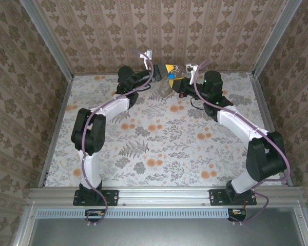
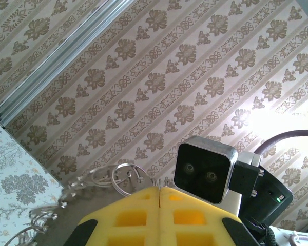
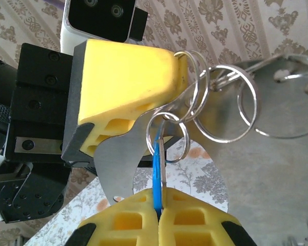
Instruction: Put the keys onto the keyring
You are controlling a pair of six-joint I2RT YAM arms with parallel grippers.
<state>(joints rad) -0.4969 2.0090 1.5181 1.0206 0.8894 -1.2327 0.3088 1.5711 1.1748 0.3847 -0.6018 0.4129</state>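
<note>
Right wrist view: we saw our right claw (image 3: 159, 199) pinching the blue key (image 3: 157, 163), left claw (image 3: 178, 72) pinching the keyring (image 3: 208, 84)

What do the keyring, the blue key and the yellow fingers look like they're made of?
Keyring: thin round wire loops, bright silver with sharp glints, so polished metal, probably steel.
Key: the head, seen edge-on, is saturated blue with a dull surface, likely plastic.
Fingers: yellow, matte, with moulded square pockets. They could be plastic or stiff rubber; the look doesn't settle which.
</note>
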